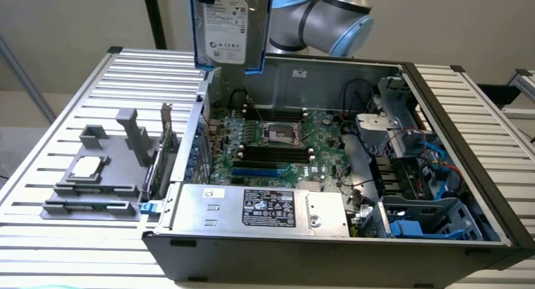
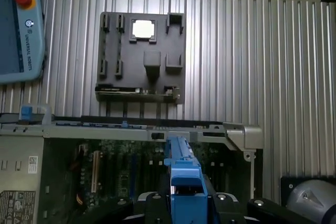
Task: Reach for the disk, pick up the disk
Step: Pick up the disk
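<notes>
The ribbed metal table (image 1: 75, 101) carried an open computer case (image 1: 334, 251), its motherboard (image 1: 276, 145) exposed with the empty processor socket (image 1: 279, 133) near the middle. A power supply (image 1: 259, 207) with a printed label sat along the case's near wall, and a blue drive cage (image 1: 426, 221) filled the corner toward the exterior view's right. Outside the case, toward the exterior view's left, a grey fixture tray (image 1: 92, 189) lay on the table with a small square processor chip (image 1: 87, 168) resting in one of its recesses. In the wrist view a teach pendant (image 2: 18, 30) with a red button lay at the table's edge.

The robot arm (image 1: 334, 19) reached in from above the far wall of the case. The disk (image 1: 227, 26) hung upright in the air, well clear of the table, above the case's far corner on the exterior view's left, its white label facing the camera and blue rails along its edges. In the wrist view the hand (image 2: 185, 198) was clamped on the disk's blue rail, one dark finger on either side of it, with the case wall and fixture tray below.
</notes>
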### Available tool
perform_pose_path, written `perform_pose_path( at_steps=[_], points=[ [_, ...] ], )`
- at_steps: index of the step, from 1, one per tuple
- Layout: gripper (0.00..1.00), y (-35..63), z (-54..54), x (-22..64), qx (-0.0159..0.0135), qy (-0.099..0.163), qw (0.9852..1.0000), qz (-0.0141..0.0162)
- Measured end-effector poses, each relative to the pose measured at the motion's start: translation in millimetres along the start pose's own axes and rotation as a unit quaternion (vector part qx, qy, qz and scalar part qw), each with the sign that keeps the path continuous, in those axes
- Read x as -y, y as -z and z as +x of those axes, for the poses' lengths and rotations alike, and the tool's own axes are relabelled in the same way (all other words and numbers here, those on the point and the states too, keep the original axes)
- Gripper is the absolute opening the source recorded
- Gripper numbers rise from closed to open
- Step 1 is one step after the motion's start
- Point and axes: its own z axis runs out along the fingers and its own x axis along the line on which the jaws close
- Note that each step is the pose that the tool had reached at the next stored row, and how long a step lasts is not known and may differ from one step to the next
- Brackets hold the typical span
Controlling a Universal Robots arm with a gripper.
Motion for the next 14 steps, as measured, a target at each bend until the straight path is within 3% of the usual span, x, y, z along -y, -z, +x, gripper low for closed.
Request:
perform_pose_path(
  at_steps=[4,14],
  points=[
    [0.33,1.8,6.6,17.7,0.0,0.0,1.0,-0.0003],
    [0.33,5.3,27.2,51.9,0.0,0.0,1.0,-0.0001]
  ],
)
